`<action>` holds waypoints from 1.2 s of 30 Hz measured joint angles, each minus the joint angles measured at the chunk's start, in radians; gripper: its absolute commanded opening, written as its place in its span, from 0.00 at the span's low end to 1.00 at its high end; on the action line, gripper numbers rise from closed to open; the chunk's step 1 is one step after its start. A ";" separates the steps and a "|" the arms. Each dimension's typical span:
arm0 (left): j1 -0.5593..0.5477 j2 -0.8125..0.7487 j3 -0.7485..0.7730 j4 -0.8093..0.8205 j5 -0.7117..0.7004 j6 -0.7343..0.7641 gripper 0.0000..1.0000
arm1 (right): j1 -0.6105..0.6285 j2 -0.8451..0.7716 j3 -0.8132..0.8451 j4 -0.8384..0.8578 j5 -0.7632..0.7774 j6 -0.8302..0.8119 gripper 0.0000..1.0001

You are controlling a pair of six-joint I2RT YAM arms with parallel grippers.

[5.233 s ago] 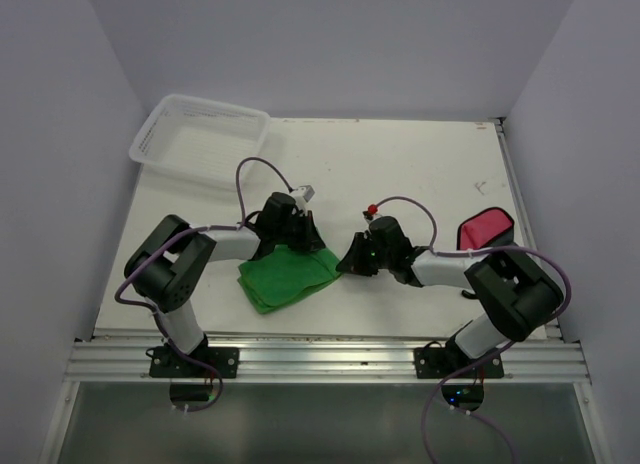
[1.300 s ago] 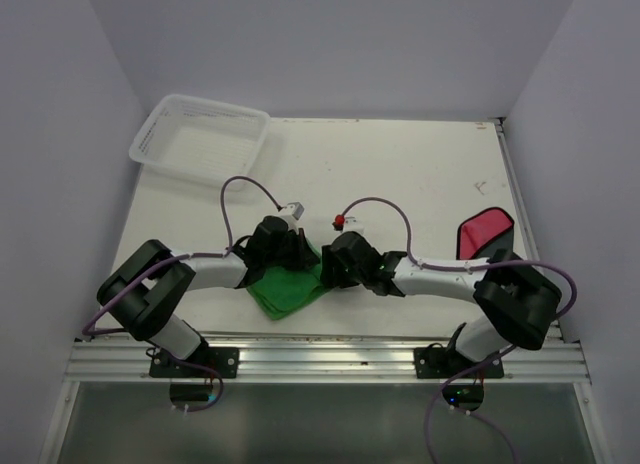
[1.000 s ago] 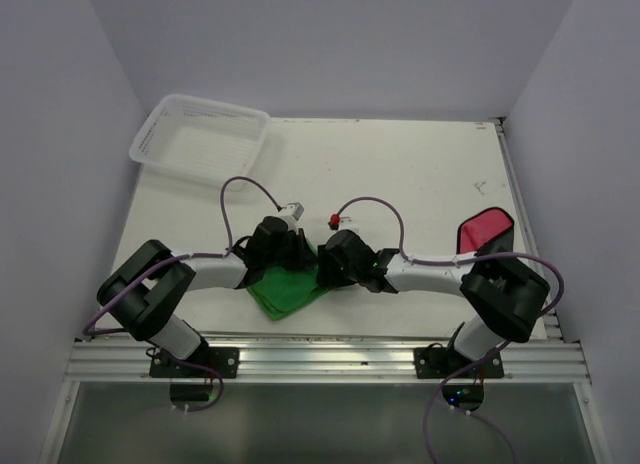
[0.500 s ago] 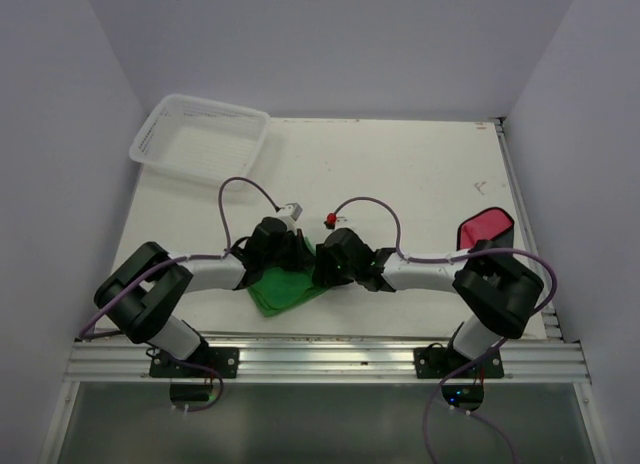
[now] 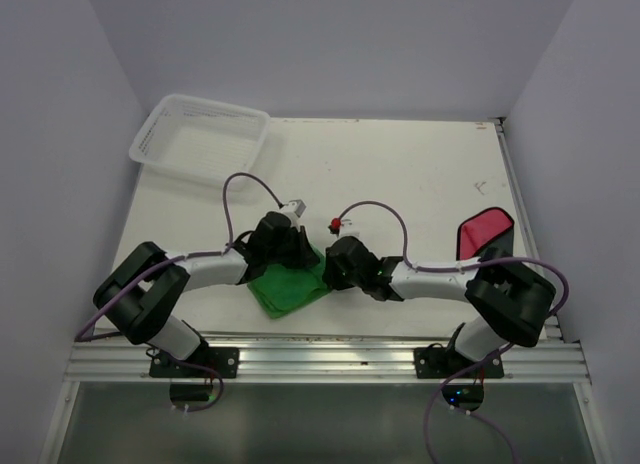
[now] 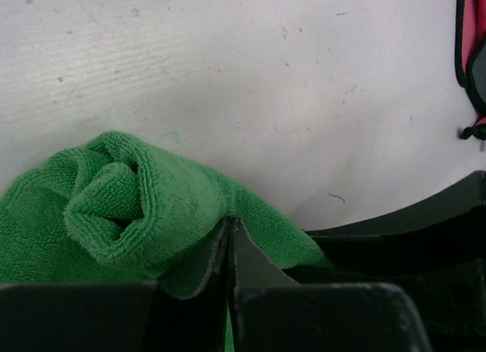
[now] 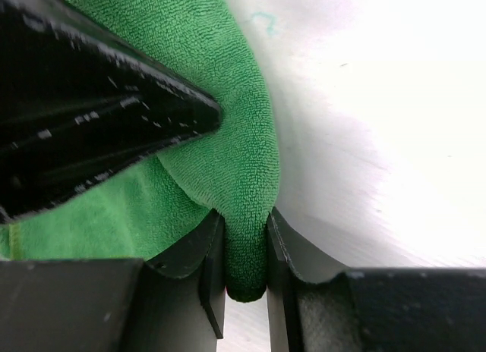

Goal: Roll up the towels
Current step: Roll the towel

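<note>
One towel and a red pouch on the table (image 5: 400, 164). The green towel (image 5: 288, 289) lies near the front edge, between the arms, with its far edge curled into a loose roll. Right gripper (image 7: 245, 249) is clamped on a thick fold at the towel's right edge. Left gripper (image 6: 230, 234) is pinched together on a thin bit of cloth beside the roll. Red pouch (image 5: 487, 229) sits well apart by the right edge, basket (image 5: 200, 139) in the far-left corner. White tabletop runs from the roll to the far wall.
</note>
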 measured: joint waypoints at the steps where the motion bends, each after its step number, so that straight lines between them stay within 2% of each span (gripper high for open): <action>1: 0.002 0.000 0.015 -0.021 0.000 -0.001 0.06 | 0.007 -0.008 -0.002 -0.006 0.024 -0.013 0.11; 9: 0.048 -0.002 0.141 -0.142 0.003 -0.006 0.06 | 0.117 -0.042 0.005 -0.105 0.310 -0.145 0.06; 17: 0.053 -0.006 0.208 -0.173 0.013 -0.023 0.06 | 0.241 0.058 0.107 -0.198 0.544 -0.238 0.01; 28: 0.053 -0.006 0.212 -0.169 0.031 -0.024 0.06 | 0.328 0.203 0.269 -0.369 0.764 -0.248 0.00; 36: 0.046 0.011 0.212 -0.167 0.038 -0.023 0.06 | 0.356 0.328 0.356 -0.463 0.853 -0.248 0.00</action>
